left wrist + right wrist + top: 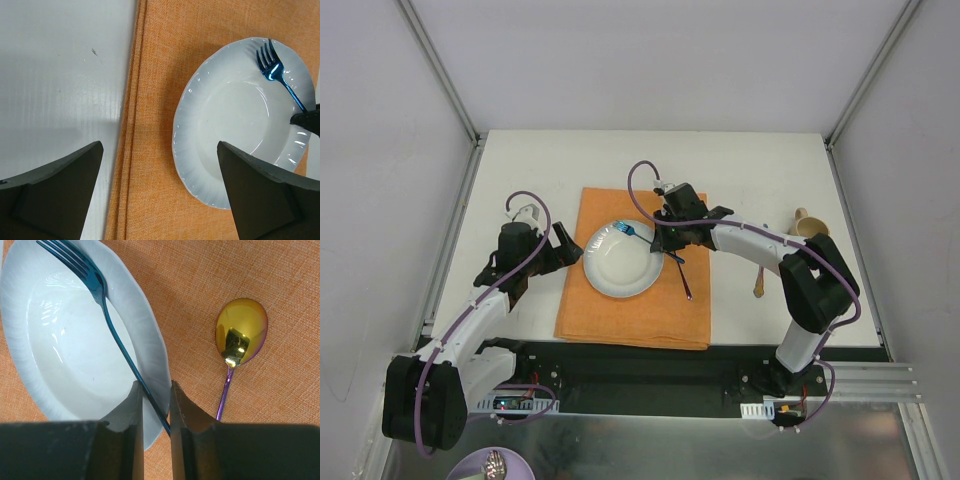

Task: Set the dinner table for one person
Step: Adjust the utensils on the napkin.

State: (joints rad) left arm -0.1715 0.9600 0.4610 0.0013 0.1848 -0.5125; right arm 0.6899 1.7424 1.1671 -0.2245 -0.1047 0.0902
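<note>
Dinner table [760, 170]: white, flat, railed in metal, filling the middle of the top view beyond both arm bases. On it, toward 7 o'clock from its centre, an orange placemat [640, 310], lying flat. On the placemat's 10 o'clock part, a white plate [620, 262], upright and holding only the head of a blue fork [625, 230], tines over the rim at 1 o'clock. Clamped on the plate's rim, the right gripper [152, 390], one finger inside the rim and one outside, the fork's thin shaft running between them. At 3 o'clock of the plate, apart from it and resting on the cloth, a spoon [241, 332] with a gold bowl and a purple stem. At 9 o'clock of the plate, above the placemat's border, the left gripper [159, 145], spread wide and gripping nothing. Out at the table's 3 o'clock side, a wooden cup [808, 224], with a wooden utensil [759, 280] near it at 7 o'clock.
</note>
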